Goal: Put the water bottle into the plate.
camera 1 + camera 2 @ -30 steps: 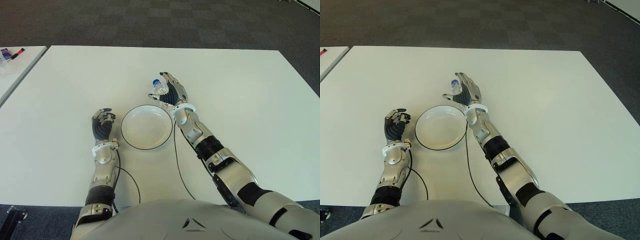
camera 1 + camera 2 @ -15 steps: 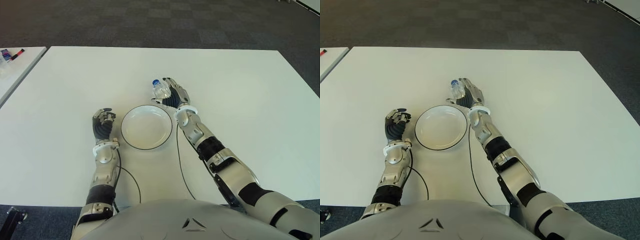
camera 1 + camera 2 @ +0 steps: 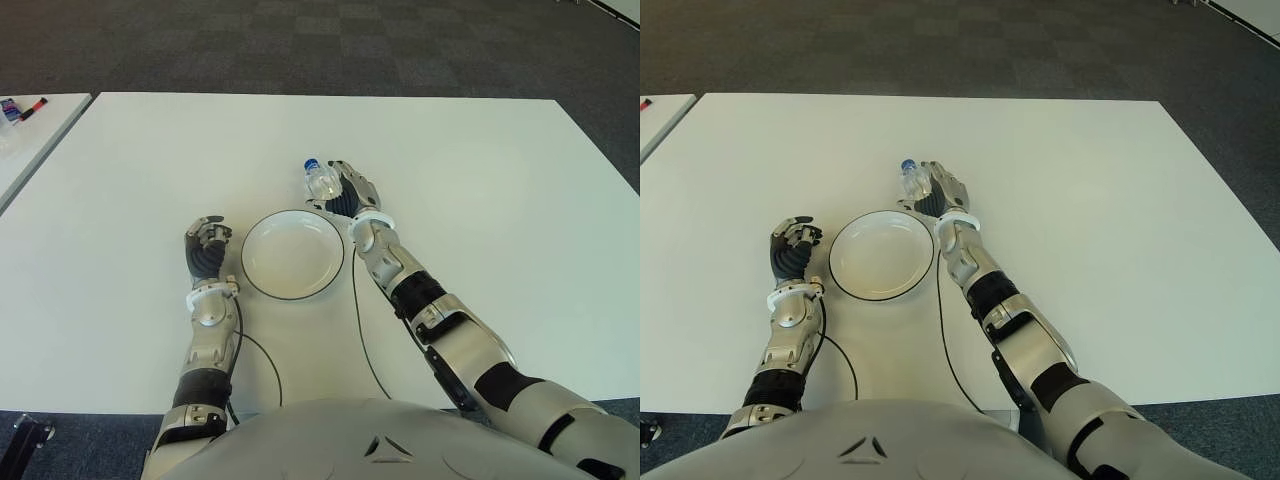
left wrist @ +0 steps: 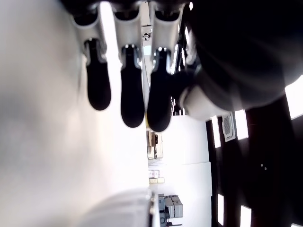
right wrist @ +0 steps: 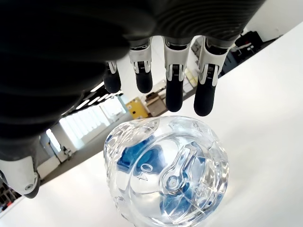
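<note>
The clear water bottle point(image 3: 319, 181) with a blue cap lies just behind the white, dark-rimmed plate point(image 3: 293, 256), cap pointing away from me. My right hand point(image 3: 346, 187) is against the bottle's right side. In the right wrist view the bottle's base point(image 5: 165, 182) faces the palm, and the fingers point(image 5: 174, 90) arch over it with a gap, not closed on it. My left hand point(image 3: 205, 246) shows left of the plate with its fingers curled and nothing in them.
The white table point(image 3: 480, 180) stretches wide on all sides. A second table point(image 3: 30, 140) at the far left holds markers point(image 3: 22, 106). Thin black cables point(image 3: 362, 340) trail from both wrists towards me. Dark carpet lies beyond the far edge.
My right hand has come down and slightly back towards me beside the bottle, its raised fingers lowering over it. The bottle, the plate and the left hand have stayed put.
</note>
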Tool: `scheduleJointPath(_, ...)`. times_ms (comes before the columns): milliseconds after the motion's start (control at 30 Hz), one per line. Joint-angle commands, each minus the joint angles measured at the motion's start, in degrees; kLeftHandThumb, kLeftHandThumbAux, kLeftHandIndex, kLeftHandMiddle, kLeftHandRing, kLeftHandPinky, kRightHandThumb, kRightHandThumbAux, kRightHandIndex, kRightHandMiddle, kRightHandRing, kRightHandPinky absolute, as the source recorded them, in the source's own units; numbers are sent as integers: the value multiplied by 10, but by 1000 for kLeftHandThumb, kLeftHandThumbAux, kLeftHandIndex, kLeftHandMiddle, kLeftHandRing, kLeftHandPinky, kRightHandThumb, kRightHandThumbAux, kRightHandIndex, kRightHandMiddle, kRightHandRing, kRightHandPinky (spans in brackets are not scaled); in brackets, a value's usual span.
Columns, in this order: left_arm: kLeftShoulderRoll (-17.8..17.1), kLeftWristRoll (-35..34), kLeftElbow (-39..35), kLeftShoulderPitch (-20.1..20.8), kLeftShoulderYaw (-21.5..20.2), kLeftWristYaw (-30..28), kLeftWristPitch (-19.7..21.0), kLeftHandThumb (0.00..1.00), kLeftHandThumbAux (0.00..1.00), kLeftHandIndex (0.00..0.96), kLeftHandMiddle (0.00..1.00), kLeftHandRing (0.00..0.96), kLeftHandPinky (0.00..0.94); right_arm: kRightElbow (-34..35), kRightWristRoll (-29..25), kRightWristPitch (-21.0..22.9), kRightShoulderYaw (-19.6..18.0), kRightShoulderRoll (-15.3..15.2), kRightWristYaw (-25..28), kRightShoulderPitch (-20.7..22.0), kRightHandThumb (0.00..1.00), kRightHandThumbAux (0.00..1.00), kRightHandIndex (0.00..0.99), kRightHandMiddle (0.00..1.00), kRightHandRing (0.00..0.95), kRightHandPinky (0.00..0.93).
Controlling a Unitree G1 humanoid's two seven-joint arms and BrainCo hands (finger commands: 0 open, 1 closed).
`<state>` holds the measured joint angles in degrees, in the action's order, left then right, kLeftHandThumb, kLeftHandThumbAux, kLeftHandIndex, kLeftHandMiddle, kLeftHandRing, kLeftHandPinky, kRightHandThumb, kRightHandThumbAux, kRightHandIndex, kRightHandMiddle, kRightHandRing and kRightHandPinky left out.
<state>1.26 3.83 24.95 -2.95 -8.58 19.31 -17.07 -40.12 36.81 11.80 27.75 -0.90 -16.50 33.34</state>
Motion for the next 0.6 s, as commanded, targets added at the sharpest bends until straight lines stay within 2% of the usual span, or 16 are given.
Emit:
scheduleJointPath(33,7,-6,26,-22,-1,-5,37,684,723,420,551,523,479,-11,8,3,3,1,-5,8,21,544,0,40,136,230)
scheduleJointPath(400,6,-7,42,-16,-4,-4,19,681,724,417,520,492,458,-29,-7,-11,-3,5,-7,17,16,554,0,32,111,201)
scheduleJointPath(600,5,-2,40,-13,-2,-1,29,684,723,419,536,513,482,-103,-35,-29,-27,19,-3,63,24,580,0,9,81,161)
